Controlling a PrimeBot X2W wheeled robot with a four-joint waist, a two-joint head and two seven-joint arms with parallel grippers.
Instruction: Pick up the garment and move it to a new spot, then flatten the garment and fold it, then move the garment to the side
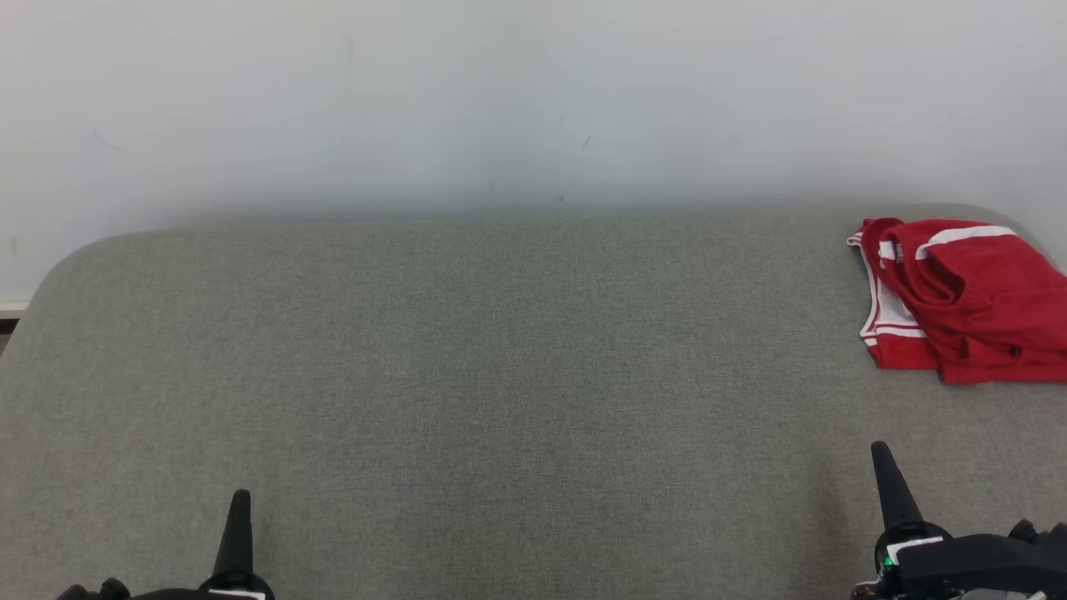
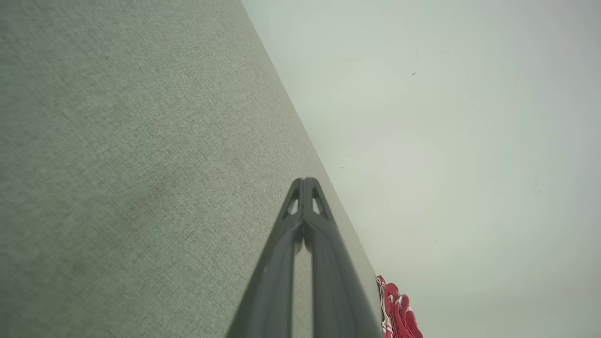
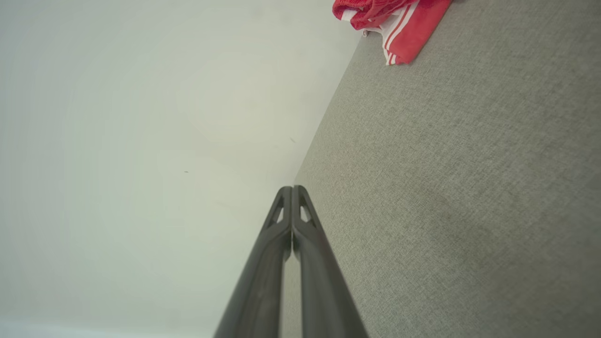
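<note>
The garment [image 1: 967,304] is red with white stripes and lies folded at the far right of the grey fabric surface [image 1: 500,375], near its back edge. It also shows at the top of the right wrist view as the garment [image 3: 404,23] and as a sliver of garment [image 2: 399,310] low in the left wrist view. My left gripper [image 1: 240,500] sits at the lower left, shut and empty, far from the cloth. My right gripper [image 1: 882,454] is at the lower right, shut and empty, well in front of the garment. Fingertips meet in both wrist views: left gripper [image 2: 305,180], right gripper [image 3: 291,188].
A pale wall [image 1: 533,100] rises directly behind the grey surface. The surface's rounded left corner [image 1: 75,258] drops off to a floor strip at the far left.
</note>
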